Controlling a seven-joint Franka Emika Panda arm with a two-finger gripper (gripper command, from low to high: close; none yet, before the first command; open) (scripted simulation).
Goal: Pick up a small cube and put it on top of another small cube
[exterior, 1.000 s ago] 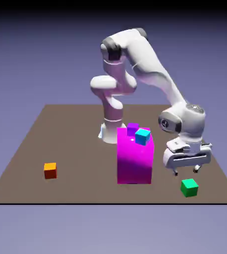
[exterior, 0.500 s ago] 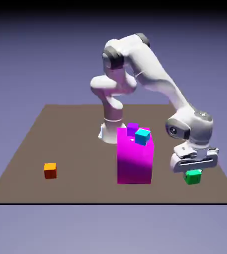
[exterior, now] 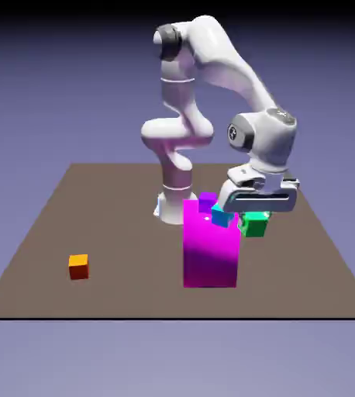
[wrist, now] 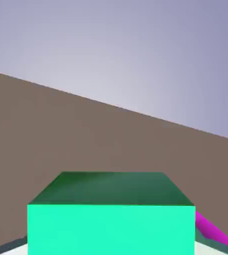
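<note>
Hand point(exterior: 255, 216) grips green cube point(exterior: 253, 225) above brown table point(exterior: 95, 209), blue-violet backdrop point(exterior: 56, 77).

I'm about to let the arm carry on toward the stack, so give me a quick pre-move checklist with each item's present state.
1. Gripper shut on the green cube: ok; the cube also fills the lower middle of the hand view.
2. Green cube lifted clear of the table: ok.
3. Green cube level with the cyan cube beside it, not above it: not ok for placing.
4. Cyan cube and purple cube sit on the magenta block: ok.
5. Orange cube out of the way: ok.
6. Grip centred on the cube: looks ok.
</note>
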